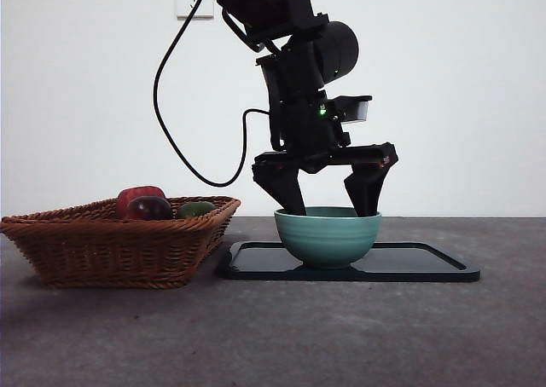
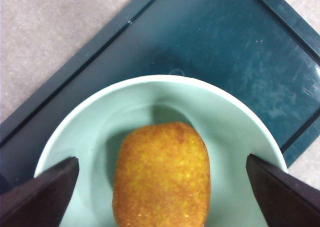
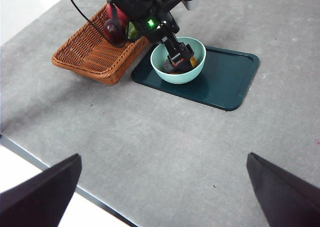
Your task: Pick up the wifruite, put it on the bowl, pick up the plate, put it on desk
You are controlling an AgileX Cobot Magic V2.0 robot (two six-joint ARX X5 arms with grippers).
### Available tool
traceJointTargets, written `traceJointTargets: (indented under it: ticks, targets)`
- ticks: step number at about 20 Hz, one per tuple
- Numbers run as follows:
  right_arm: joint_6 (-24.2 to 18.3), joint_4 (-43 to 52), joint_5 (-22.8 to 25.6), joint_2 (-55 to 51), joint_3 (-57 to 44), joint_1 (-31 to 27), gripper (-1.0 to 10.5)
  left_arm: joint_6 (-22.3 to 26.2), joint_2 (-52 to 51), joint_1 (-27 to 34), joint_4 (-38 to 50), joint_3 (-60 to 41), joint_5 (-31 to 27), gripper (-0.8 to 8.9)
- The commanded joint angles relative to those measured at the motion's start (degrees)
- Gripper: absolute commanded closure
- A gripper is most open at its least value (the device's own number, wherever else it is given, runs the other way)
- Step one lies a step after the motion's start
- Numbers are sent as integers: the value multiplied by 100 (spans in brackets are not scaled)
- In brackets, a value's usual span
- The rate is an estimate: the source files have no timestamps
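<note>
The counter (image 1: 358, 336) is dark grey and mottled. On it sits a wicker basket (image 1: 119, 242) with a dark red fruit (image 1: 145, 204) and a green fruit (image 1: 198, 209) inside. Just beside the basket lies a flat dark teal tray (image 1: 426, 263), and the bowl (image 1: 328, 236) stands on the tray's end nearer the basket. The left arm reaches down over the bowl; the left hand (image 1: 328, 201) is spread wide, its jaws dipping inside the rim on opposite sides, gripping nothing. The wifruite (image 2: 162, 174) lies on the bowl's bottom between the jaws, clear of both. The right hand (image 3: 162, 194) hangs high above the bare counter, well away from the tray, jaws wide apart and empty.
</note>
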Motion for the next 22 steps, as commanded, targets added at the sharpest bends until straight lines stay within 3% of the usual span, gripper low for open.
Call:
traceJointTargets:
  ticks: [1, 8, 17, 22]
  targets:
    - [68, 59, 22, 7, 48, 39, 344, 90, 291, -35, -37, 149, 11, 347]
    - [66, 59, 24, 7, 48, 39, 344, 221, 293, -33, -26, 149, 7, 515]
    - [66, 57, 101, 7, 48, 39, 344, 245, 293, -24, -267, 684, 4, 511]
    - [68, 55, 101, 7, 48, 39, 344, 243, 291, -24, -1368, 1609, 4, 511]
